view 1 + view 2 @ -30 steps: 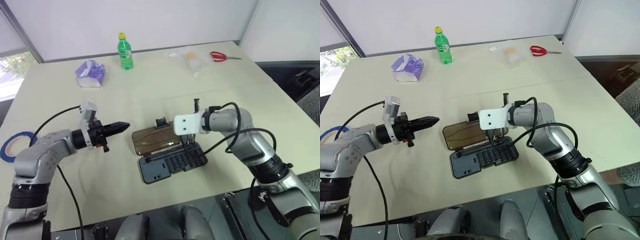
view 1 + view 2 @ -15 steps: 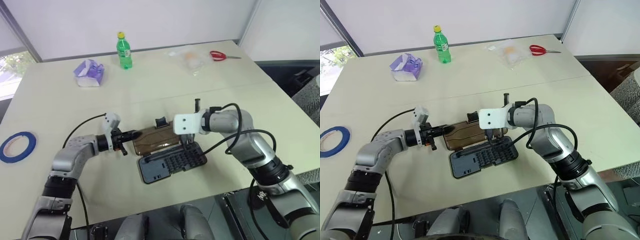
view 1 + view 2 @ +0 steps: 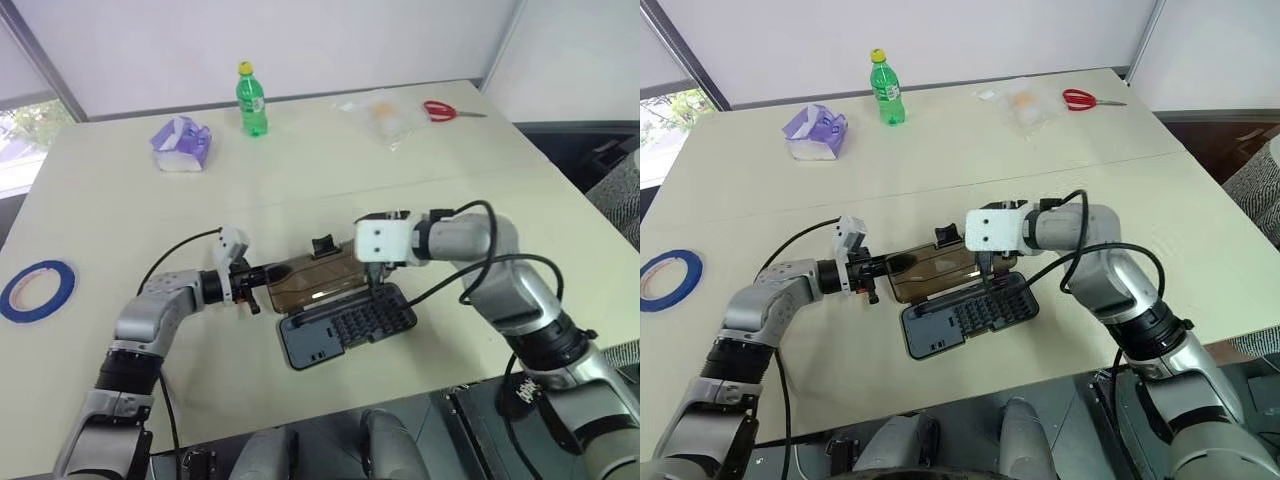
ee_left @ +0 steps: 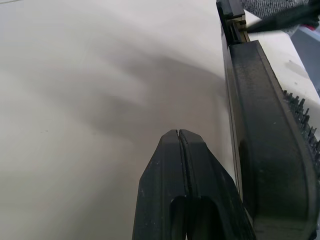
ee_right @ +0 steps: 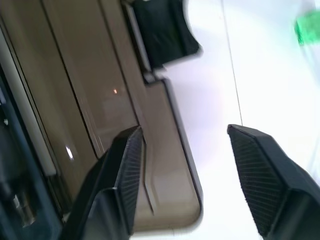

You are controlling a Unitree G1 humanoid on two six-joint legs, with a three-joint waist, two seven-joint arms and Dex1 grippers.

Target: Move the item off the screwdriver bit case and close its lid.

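- Just ahead of the left gripper [image 4: 178, 134], whose two black fingers are pressed together into one closed point, lies the short end of the lid [image 3: 318, 279]; from the head views the tip looks to be at or just under that end, though actual contact cannot be made out.
- Beside those closed fingers in the left wrist view, the lid's rounded edge runs away from the gripper, with the small black latch [image 3: 322, 245] at its far long edge.
- The lid is smoky brown and appears tilted up off the table [image 3: 300, 170] rather than lying flat, folded outward from the screwdriver bit case [image 3: 347, 323].
- The right gripper [image 5: 186, 150] hangs over the opposite end of the lid with its fingers spread; one fingertip sits over the brown plastic and the other over bare table, and nothing is between them.
- Beyond the lid, on the side nearer the robot, the case's dark grey tray lies open with its rows of bits showing; no loose item appears on it.
- The long axis of lid and case runs roughly from one gripper toward the other, so each arm faces a short end.
- My judgement is that closing turns on swinging the lid over its hinge line toward the tray; the left gripper, low and at the lid's end, looks better placed to lever it up.
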